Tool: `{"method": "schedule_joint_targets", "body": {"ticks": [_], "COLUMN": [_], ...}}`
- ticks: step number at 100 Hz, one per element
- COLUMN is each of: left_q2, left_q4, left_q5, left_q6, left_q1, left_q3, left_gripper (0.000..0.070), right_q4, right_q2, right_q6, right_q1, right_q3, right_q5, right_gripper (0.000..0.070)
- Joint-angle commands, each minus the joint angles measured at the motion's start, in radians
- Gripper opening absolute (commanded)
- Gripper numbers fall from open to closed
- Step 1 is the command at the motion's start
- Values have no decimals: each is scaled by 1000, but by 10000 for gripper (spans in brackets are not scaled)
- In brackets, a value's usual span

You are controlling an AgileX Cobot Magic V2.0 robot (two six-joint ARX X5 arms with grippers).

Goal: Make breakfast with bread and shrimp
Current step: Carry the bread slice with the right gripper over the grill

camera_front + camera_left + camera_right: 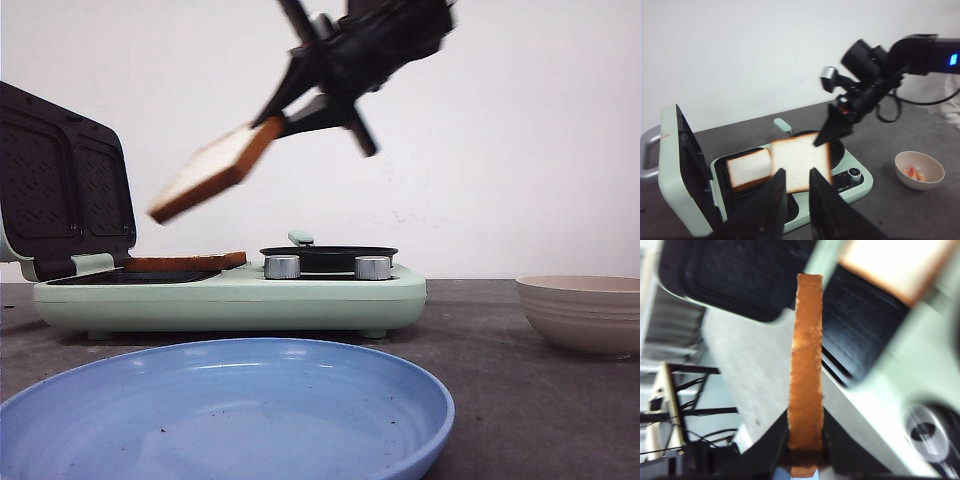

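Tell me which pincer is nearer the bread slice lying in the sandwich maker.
Right. The right pincer hangs just above that bread slice, holding a second slice. The left pincer sits back, nearer the camera and empty.

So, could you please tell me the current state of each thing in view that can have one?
Sandwich maker: lid open, upright.
Lower bread slice: lying flat on the maker's plate.
Held bread slice: in the air, tilted, above the maker.
Right tool: shut on the held slice.
Left tool: open, holding nothing.
Blue plate: bare.
Bowl: holds shrimp.
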Motion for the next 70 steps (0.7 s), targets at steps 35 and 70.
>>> {"method": "schedule_joint_targets", "body": {"ticks": [35, 70], "left_q2": [5, 5], "left_q4": [17, 16], "left_q5": [1, 1], "left_q6": [-2, -2], "left_q1": [-5, -5], "left_q3": [14, 14], "left_gripper": [0, 0], "right_q4": [68, 139], "right_q2": [208, 229], "right_q6": [-8, -94], "right_q1": [63, 91], "right_q3": [147, 147], "right_q5": [-63, 23], "right_gripper": [0, 0]}}
